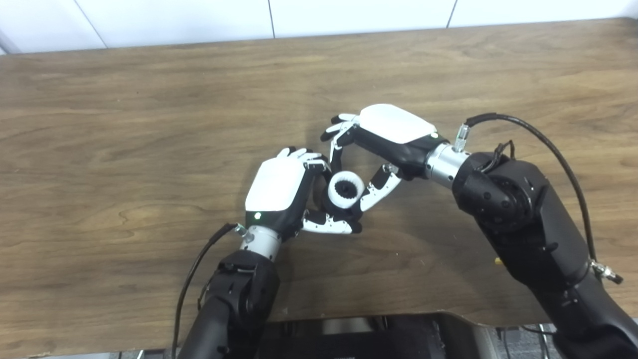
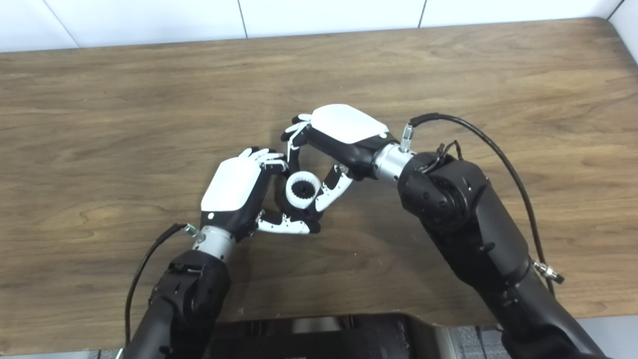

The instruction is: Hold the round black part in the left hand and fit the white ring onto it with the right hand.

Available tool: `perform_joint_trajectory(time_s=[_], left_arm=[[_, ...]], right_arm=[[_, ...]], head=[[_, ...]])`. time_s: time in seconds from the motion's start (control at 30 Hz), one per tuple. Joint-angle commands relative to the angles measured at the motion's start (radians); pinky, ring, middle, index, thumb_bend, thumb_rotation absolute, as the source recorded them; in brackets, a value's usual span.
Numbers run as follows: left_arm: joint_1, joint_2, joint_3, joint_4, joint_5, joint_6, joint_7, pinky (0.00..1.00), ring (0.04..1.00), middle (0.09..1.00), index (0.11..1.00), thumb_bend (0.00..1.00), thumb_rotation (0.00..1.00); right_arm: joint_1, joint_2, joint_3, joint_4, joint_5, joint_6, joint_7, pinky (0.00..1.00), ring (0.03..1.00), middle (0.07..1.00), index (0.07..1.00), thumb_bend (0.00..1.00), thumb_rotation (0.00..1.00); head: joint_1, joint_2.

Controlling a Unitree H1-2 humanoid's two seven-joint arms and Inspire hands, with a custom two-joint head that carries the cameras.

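White ring faces up around the black part, both robot hands' fingers clamped on it.

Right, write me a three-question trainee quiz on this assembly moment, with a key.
1. True or false: the white ring lies flat on the wooden table, away from both hands.
2. Which hand's white back is farther from the robot: A) left hand B) right hand?
3. Fill in: through the ring's hole a toothed ____ part shows.

Key: 1 false, it sits between the two hands' fingers. 2 B. 3 black.
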Motion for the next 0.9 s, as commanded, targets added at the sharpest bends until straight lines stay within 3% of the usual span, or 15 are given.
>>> perform_joint_trajectory(time_s=[0.0,0.87], left_arm=[[-0.007,-0.005,-0.008,-0.01,0.006,0.0,-0.025,0.95,0.876,0.792,0.482,0.53,0.05],[-0.006,-0.003,-0.006,-0.011,0.009,-0.004,-0.031,0.94,0.875,0.792,0.482,0.53,0.05]], right_arm=[[-0.02,0.001,0.003,-0.017,-0.007,-0.017,-0.005,0.83,0.942,0.847,0.484,0.52,0.14],[-0.017,0.004,0.0,-0.015,0.002,-0.012,-0.007,0.82,0.945,0.845,0.487,0.53,0.15]], head=[[0.0,0.001],[-0.002,0.004]])
